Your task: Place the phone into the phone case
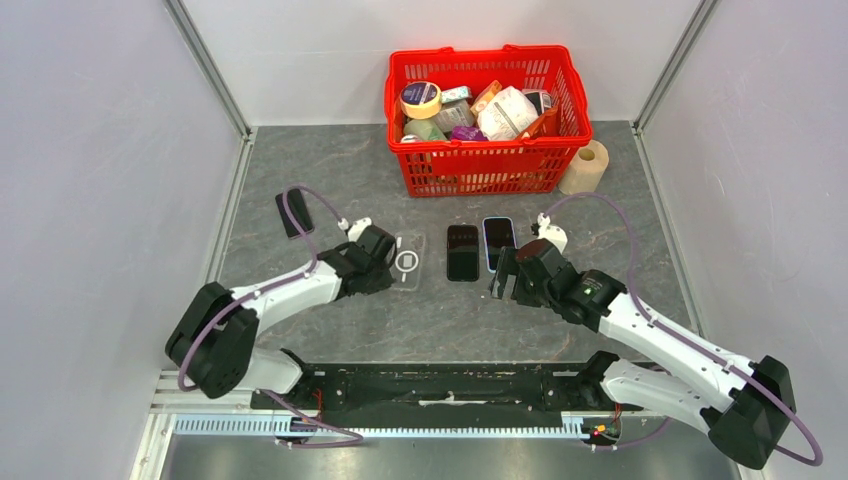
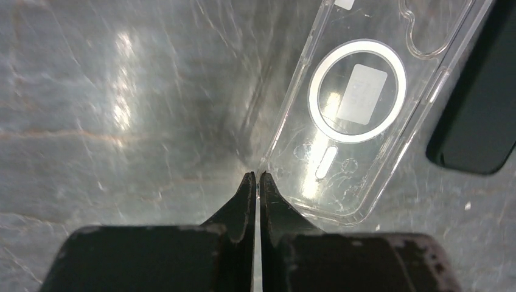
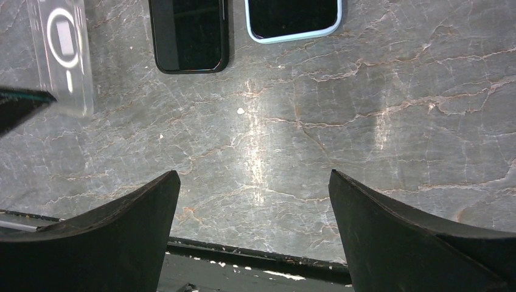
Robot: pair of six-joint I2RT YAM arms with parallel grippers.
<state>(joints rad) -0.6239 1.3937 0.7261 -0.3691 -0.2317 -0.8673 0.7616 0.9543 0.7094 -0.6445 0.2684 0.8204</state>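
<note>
while the left claw (image 2: 256,177) is pressed together at the clear case (image 2: 359,115) rim — the right claw (image 3: 254,176) gapes wide.

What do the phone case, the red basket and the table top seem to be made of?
Table top: grey, veined, shiny; stone or laminate, cannot tell. Phone case: clear glossy plastic, probably; the veins beneath show through it. Red basket: likely moulded plastic, with lattice walls.

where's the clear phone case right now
Top view: the clear case lies flat, left of the black phone, its edge at the left fingers.
</note>
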